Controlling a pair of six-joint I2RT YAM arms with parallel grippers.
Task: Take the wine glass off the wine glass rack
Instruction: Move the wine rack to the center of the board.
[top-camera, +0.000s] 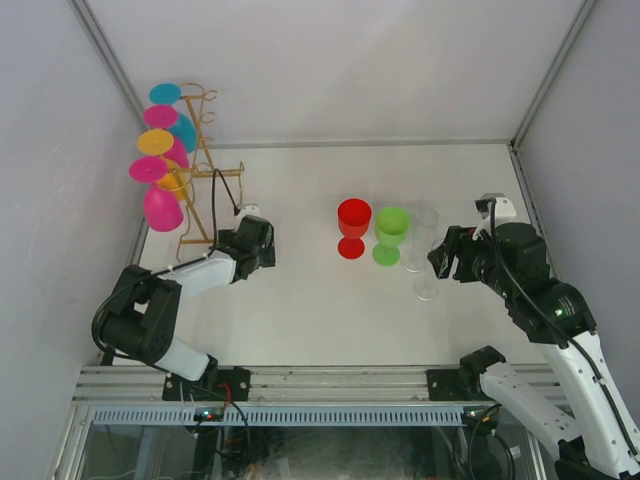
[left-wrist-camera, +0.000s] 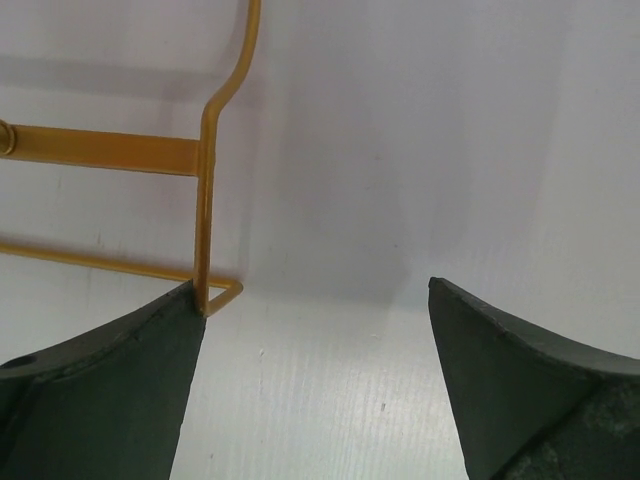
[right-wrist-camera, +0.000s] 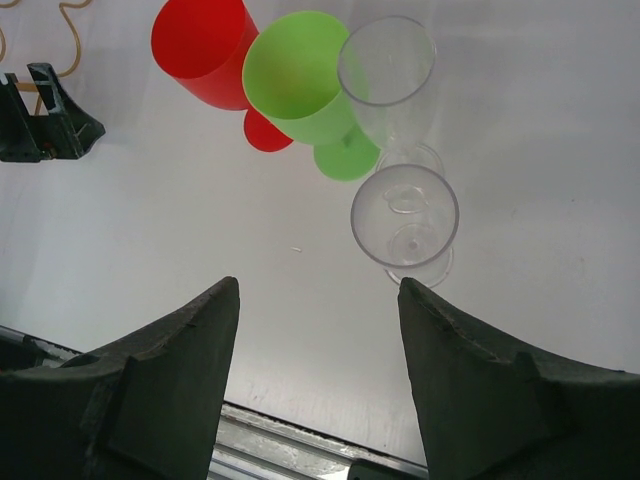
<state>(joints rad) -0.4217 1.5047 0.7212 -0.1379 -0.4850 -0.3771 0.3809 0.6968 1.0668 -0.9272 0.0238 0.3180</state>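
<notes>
— Both black arms are sitting at the near edge of the white table (top-camera: 300, 320), the left one reaching out beside the tall gold wire wine glass rack (top-camera: 210, 168). Is either one gripping anything?

— Neither. The left gripper (left-wrist-camera: 311, 285) is hovering low with its jaws spread wide and nothing between them, one fingertip just beside the rack's base corner. The right gripper (right-wrist-camera: 318, 284) is gaping empty too, well to the right of the rack.

— Where is the glass hanging?

— Several coloured ones are hanging by their feet on the rack's left side. A magenta wine glass (top-camera: 162, 208) is hanging frontmost.

— How is it likely to handle?

— I am guessing moulded plastic: light, stiff and smooth enough to slip. I would be pinching the thin stem just under the foot, then sliding it out along the loop rather than pulling straight down.

— And the standing glasses (top-camera: 391, 232)?

— Red, green and two clear ones are standing together, well right of the rack.
</notes>
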